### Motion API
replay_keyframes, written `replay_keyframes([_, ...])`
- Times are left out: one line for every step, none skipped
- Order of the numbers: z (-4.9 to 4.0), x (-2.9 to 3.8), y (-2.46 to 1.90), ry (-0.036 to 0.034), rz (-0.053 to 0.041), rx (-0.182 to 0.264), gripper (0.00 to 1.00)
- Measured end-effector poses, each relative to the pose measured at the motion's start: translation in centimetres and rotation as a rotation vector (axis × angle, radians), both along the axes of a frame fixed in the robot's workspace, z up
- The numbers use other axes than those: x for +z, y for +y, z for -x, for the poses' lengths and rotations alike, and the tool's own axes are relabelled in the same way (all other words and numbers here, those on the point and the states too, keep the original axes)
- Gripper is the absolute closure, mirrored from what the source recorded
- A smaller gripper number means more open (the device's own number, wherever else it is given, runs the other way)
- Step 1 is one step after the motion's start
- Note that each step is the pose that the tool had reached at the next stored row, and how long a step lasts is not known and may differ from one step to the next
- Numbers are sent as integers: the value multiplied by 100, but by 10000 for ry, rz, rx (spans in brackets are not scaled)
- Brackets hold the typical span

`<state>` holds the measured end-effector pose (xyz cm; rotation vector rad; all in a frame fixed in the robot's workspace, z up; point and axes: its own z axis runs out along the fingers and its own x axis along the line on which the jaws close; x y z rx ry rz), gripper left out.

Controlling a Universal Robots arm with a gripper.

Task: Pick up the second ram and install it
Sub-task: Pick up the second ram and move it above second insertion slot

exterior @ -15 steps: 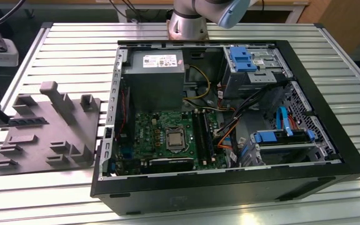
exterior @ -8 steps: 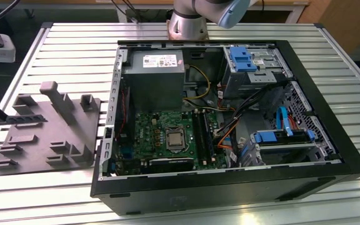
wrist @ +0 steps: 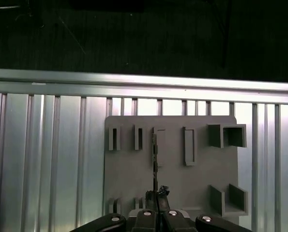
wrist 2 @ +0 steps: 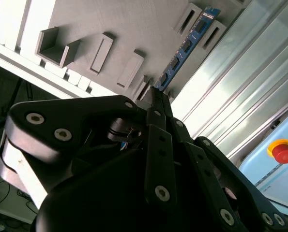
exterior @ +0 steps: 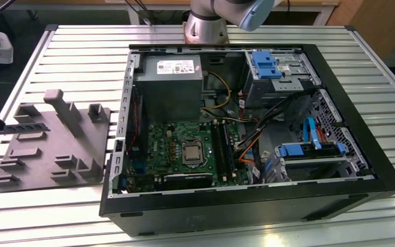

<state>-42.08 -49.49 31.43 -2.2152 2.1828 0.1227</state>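
The gripper [wrist: 156,194] has its black fingers pressed close together, and they appear to pinch the near end of the ram [wrist: 155,159], which shows edge-on as a thin dark line in the first wrist view. The ram runs straight out from the fingertips, its long axis level across the gripper's downward reach, so the stick juts out to the side of the fingers rather than below them. In the second wrist view the same ram [wrist 2: 187,46] shows its blue face and chips, stretching from the fingertips over a slot of the grey tray [wrist 2: 85,24]. It is not seated in that slot but raised clear of it. In the exterior view the ram [exterior: 30,127] sits at the left of the frame, lying level over the tray [exterior: 47,154] on the slatted table [exterior: 67,46]. Well apart, towards the exterior view's right, the open case [exterior: 252,211] lies with its black slots [exterior: 220,146] exposed.
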Motion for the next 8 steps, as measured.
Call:
replay_keyframes([0, 13, 0, -2, -2, 0, 88])
replay_keyframes([0, 23, 0, -4, -6, 0, 88])
replay_keyframes([0, 32, 0, -6, -11, 0, 88])
replay_keyframes([0, 42, 0, -6, -13, 0, 88])
replay_keyframes([0, 51, 0, -9, -18, 0, 88])
replay_keyframes([0, 61, 0, -10, -21, 0, 88])
replay_keyframes([0, 71, 0, -11, -25, 0, 88])
replay_keyframes([0, 80, 0, -12, -30, 0, 88])
